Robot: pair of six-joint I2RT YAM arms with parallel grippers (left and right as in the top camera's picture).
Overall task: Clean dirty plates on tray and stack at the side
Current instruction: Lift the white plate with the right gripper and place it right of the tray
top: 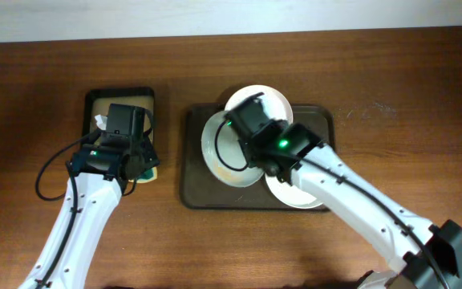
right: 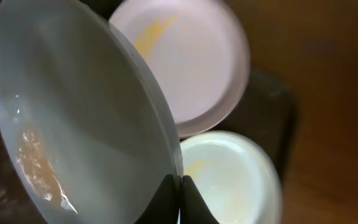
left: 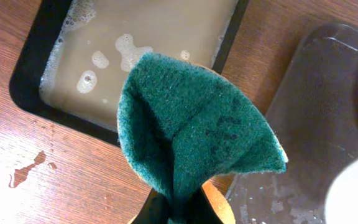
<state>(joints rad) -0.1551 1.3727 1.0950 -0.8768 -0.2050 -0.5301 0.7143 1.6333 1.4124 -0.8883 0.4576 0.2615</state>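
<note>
Three white plates are over the dark brown tray [top: 194, 191]. My right gripper [right: 180, 186] is shut on the rim of the left plate [right: 73, 106], which stands tilted and has a yellow smear low on its inside. In the overhead view that gripper [top: 251, 149] is at the plate's [top: 219, 152] right rim. A second plate [right: 194, 62] with a yellow streak lies beyond, and a third plate [right: 232, 180] lies below it. My left gripper [left: 182, 210] is shut on a folded green sponge [left: 191, 124], left of the tray [left: 328, 118].
A small black tray [left: 27, 74] holding soapy water sits on the wooden table beside my left gripper [top: 140, 164]. Water drops [left: 27, 174] lie on the wood next to it. A black cable [top: 48, 172] loops off the left arm.
</note>
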